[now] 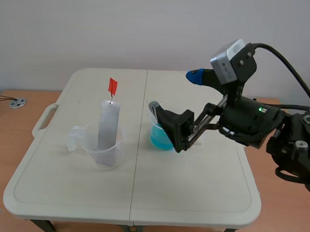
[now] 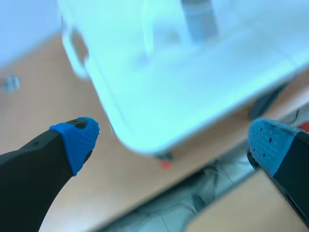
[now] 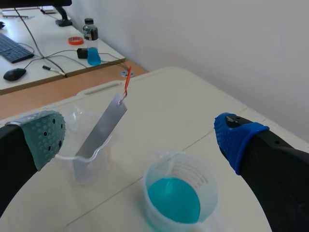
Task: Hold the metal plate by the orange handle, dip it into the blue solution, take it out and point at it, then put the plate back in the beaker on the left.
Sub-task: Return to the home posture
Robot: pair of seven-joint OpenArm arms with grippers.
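Note:
The metal plate point(image 1: 108, 125) leans upright in a clear beaker point(image 1: 104, 147) left of the table's middle, its orange handle point(image 1: 112, 86) sticking out on top. A beaker of blue solution point(image 1: 161, 137) stands to its right. My right gripper point(image 1: 175, 92) hangs open above the blue beaker and holds nothing. In the right wrist view the right gripper point(image 3: 140, 135) frames the plate point(image 3: 104, 128), the handle point(image 3: 127, 79) and the blue solution point(image 3: 175, 199) ahead of it. My left gripper point(image 2: 174, 140) is open, low off the table's near edge, with the blurred plate point(image 2: 198, 19) far ahead.
The white folding table point(image 1: 192, 194) has a carry handle point(image 1: 44, 119) on its left edge. A round metal fitting point(image 1: 17, 103) lies on the wooden surface at left. Beyond the table stands a desk with a bottle of blue liquid point(image 3: 90, 43), a keyboard and cables.

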